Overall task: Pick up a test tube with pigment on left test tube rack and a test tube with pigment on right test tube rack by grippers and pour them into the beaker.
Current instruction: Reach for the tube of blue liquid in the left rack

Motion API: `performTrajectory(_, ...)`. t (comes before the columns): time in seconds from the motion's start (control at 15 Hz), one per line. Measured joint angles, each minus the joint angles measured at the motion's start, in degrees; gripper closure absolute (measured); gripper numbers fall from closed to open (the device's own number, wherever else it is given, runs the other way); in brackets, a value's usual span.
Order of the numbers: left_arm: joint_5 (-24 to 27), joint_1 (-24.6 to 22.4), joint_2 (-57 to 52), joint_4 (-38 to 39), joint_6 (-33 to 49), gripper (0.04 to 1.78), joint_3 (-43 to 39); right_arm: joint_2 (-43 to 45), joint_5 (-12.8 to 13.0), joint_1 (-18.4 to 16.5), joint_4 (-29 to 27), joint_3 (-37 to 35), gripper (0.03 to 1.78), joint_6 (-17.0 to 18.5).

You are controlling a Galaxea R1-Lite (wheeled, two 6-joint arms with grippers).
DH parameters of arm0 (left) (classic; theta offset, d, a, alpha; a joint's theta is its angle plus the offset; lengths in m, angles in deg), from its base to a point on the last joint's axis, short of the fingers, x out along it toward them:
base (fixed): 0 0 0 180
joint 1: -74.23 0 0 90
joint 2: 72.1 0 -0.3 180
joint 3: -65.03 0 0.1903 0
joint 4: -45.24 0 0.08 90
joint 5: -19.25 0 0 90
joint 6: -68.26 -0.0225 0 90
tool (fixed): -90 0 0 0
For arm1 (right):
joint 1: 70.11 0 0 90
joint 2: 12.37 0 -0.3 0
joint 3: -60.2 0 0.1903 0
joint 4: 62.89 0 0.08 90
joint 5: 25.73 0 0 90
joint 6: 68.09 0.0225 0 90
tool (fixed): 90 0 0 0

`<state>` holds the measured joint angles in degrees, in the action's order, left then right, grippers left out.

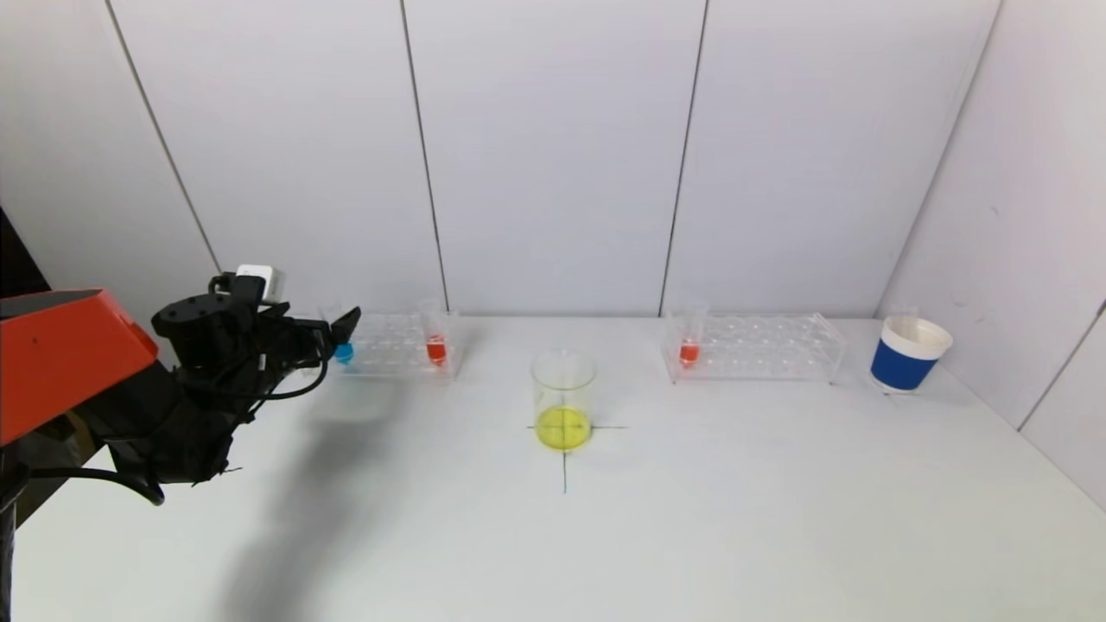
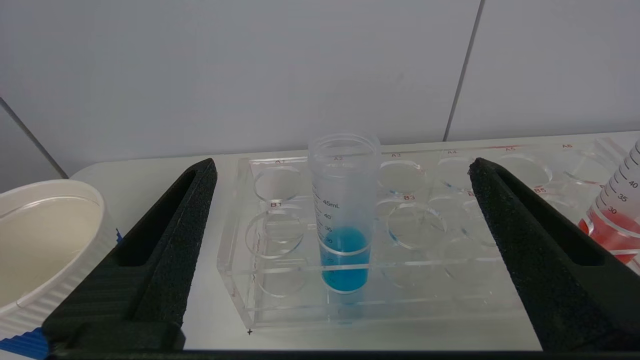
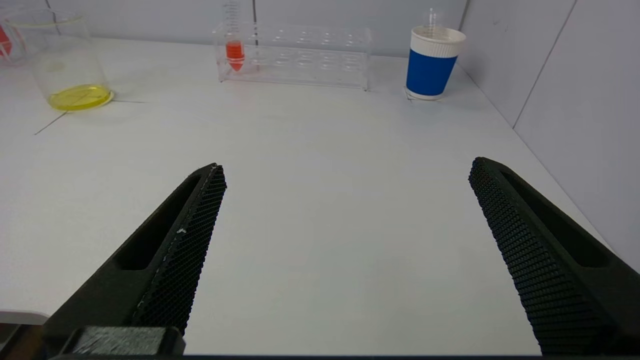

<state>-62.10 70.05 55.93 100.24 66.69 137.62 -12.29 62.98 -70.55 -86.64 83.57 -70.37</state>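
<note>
Two clear acrylic test tube racks stand at the back of the white surface [image 1: 691, 536], one on my left [image 1: 393, 345] and one on my right [image 1: 760, 347]. In the left rack I see a transparent graduated tube with blue pigment [image 2: 344, 220] upright near its outer end, and a second transparent tube with red pigment [image 1: 436, 339] upright toward its inner end. The right rack holds one transparent tube with red pigment [image 1: 689, 341], upright at the end nearest the centre.

Between the racks and somewhat nearer to me stands the clear glass beaker [image 1: 563, 399], on a cross mark, with a shallow layer of yellow liquid at the bottom.

My left end effector [image 2: 342, 172] is level with the blue-pigment tube, fingers spread wide apart. In the left wrist view the tube sits centred in the gap, touching neither finger; it is still seated in the rack.

My right end effector [image 3: 345, 172] is outside the head view. Its wrist view shows the fingers wide apart over bare surface, well short of the right rack, holding nothing.

A blue-and-white paper cup [image 1: 909, 352] stands beyond the outer end of the right rack. A white ribbed cup [image 2: 45, 245] sits beside the outer end of the left rack.
</note>
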Motion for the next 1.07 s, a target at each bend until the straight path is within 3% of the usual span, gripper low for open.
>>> performTrajectory(1.07, 0.01, 0.07, 2.4, -0.61, 0.01, 0.06, 2.93, 0.0, 0.0, 0.0, 0.02, 0.0, 0.04, 0.02)
